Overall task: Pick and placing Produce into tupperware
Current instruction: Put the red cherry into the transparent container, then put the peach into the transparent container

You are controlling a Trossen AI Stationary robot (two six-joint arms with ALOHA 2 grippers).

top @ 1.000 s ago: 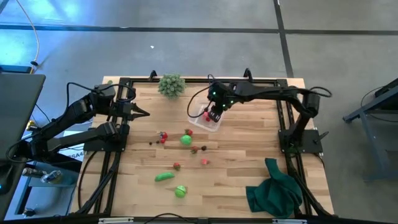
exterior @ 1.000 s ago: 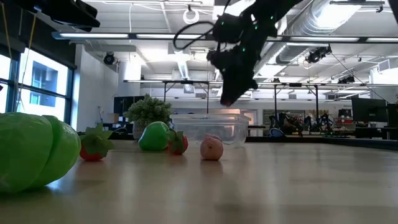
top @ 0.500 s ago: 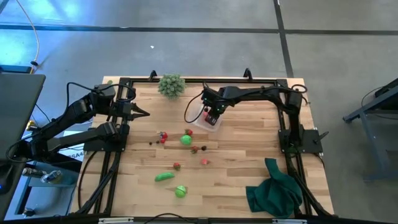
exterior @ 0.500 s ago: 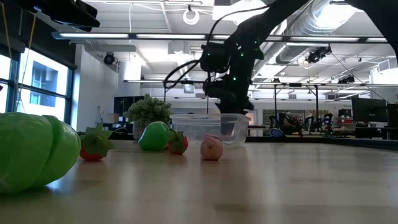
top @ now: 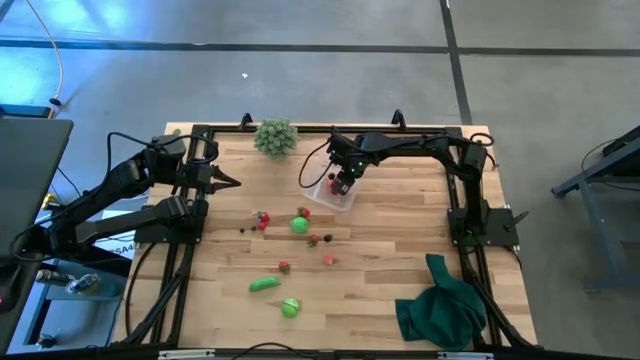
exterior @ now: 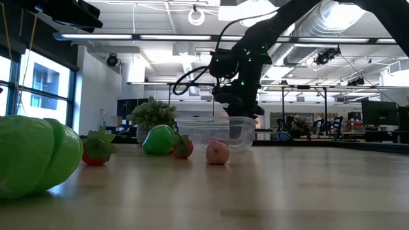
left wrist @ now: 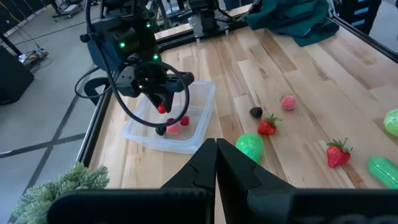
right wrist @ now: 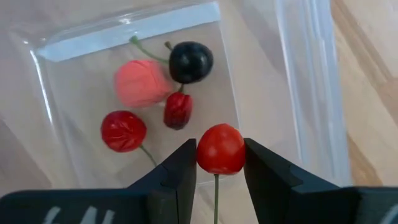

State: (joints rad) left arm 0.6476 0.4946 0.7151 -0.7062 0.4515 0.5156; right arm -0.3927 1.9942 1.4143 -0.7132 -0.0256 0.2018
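The tupperware (top: pixel 330 193), a clear square container, stands on the wooden table toward the far side; in it (right wrist: pixel 81 43) lie a pink ball (right wrist: pixel 142 83), a dark berry (right wrist: pixel 191 61) and two red pieces. My right gripper (top: pixel 342 183) hangs over it, shut on a red cherry (right wrist: pixel 221 149). More produce lies scattered on the table nearer me: a green round piece (top: pixel 299 225), strawberries (top: pixel 262 218), a green oblong piece (top: pixel 264 285). My left gripper (top: pixel 232 183) waits shut at the table's left edge. My right gripper pinches the red cherry's round body (right wrist: pixel 221 149) between its two fingers (right wrist: pixel 180 171), coming from above and pointing down. The cherry's thin stem (right wrist: pixel 216 190) runs back between the fingers. The cherry is lifted clear over the inside of the tupperware (left wrist: pixel 199 102).
A spiky pale-green ball (top: pixel 275 136) sits at the far edge, left of the tupperware. A dark green cloth (top: pixel 440 305) lies at the near right corner. A second green round piece (top: pixel 290 308) and a pink piece (top: pixel 329 259) lie near the front.
My right gripper, still shut on the cherry, has come down from well above the tupperware to about its rim. Its arm has folded lower over the table's far side. The produce on the table has stayed in place.
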